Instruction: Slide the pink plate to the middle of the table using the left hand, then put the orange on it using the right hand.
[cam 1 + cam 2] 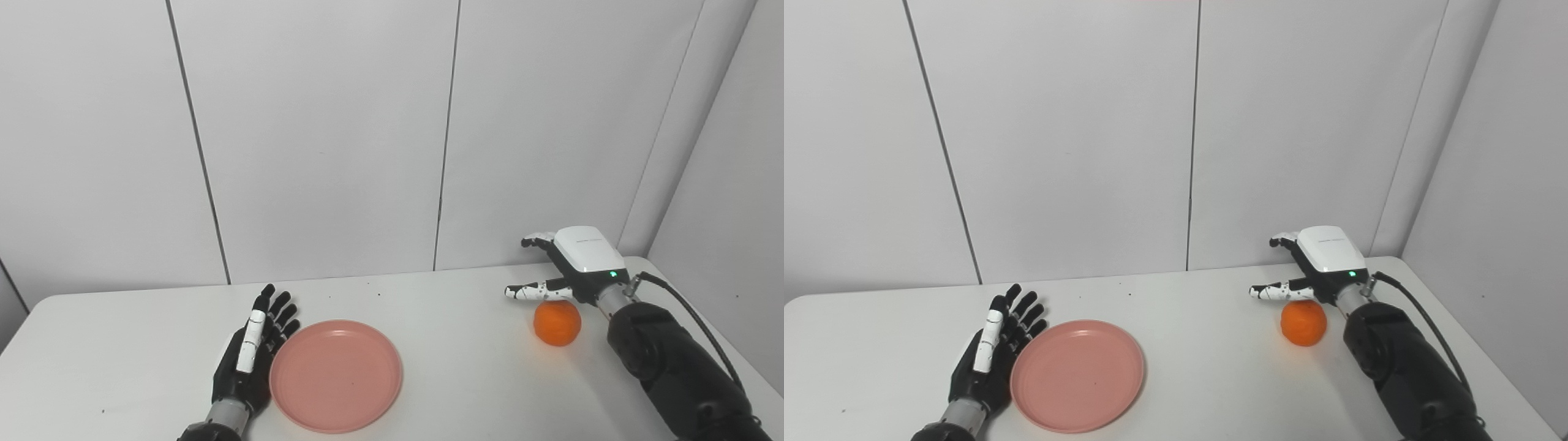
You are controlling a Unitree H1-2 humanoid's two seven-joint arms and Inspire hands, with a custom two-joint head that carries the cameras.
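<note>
White table (459, 367) with pink plate (335, 375), orange (557, 323), perhaps specks.

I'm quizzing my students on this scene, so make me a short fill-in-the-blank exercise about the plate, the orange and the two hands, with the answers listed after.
1. The pink plate holds ____ on it.
2. The left hand, fingers spread, stands against the plate's ____ edge.
3. The right hand is open and sits just above the ____.
4. The orange rests on the white ____, well to the right of the plate.

Missing words: nothing; left; orange; table
</note>
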